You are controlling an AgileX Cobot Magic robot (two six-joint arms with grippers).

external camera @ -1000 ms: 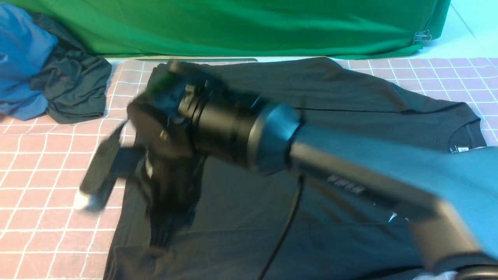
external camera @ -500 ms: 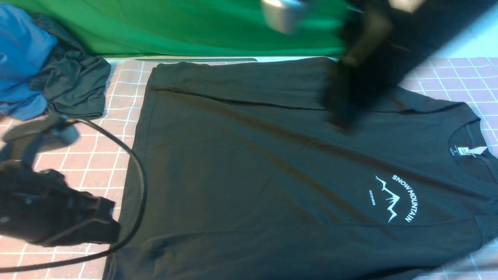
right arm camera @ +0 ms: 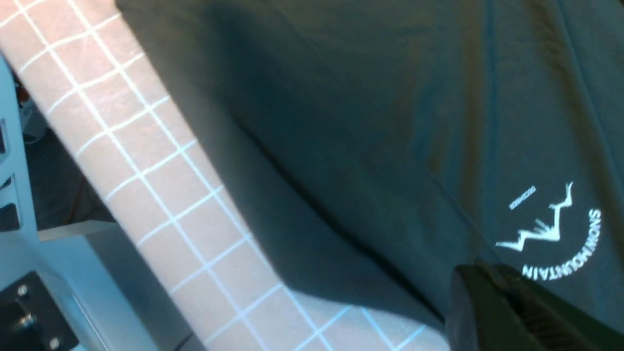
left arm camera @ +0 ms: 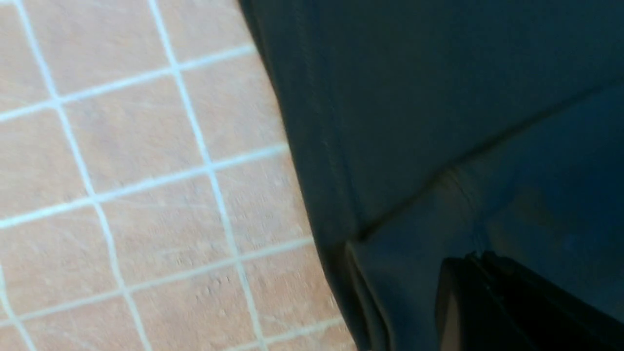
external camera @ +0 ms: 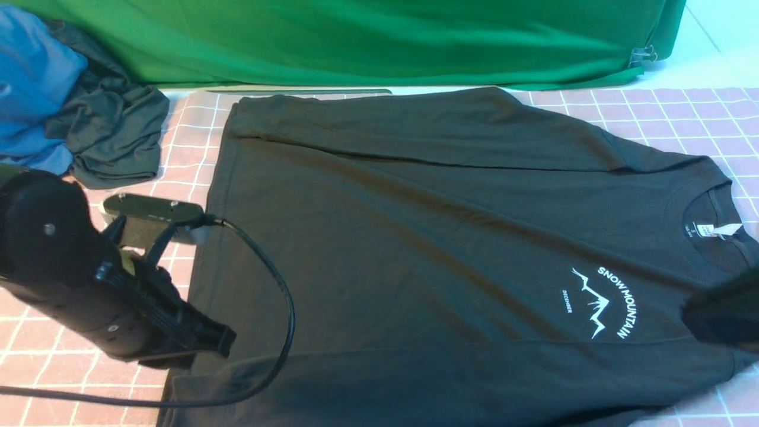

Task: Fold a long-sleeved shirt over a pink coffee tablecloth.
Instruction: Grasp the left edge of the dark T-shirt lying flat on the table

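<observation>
Left of the long-sleeved shirt, a blue garment and a dark grey-green garment lie bunched together at the far edge of the pink coffee tablecloth.

Nearer, the left gripper hangs low at the shirt's hem, pointing in over its near left corner. In the left wrist view its 2 fingers look pressed together above the black fabric. The cloth beneath lies flat, and whether the tips touch or pinch it cannot be told. A black cable loops from that arm across the hem.

The shirt itself is spread flat on the tablecloth, hem to the left and collar to the right, with 1 sleeve folded along its far side. Beyond the shirt hangs a green cloth.

Toward the collar sit the white mountain print and the neck label.

Just right of the print, the right gripper shows as a dark blur over the shirt. Its jaws are closed, with no fabric seen between them in the right wrist view.
</observation>
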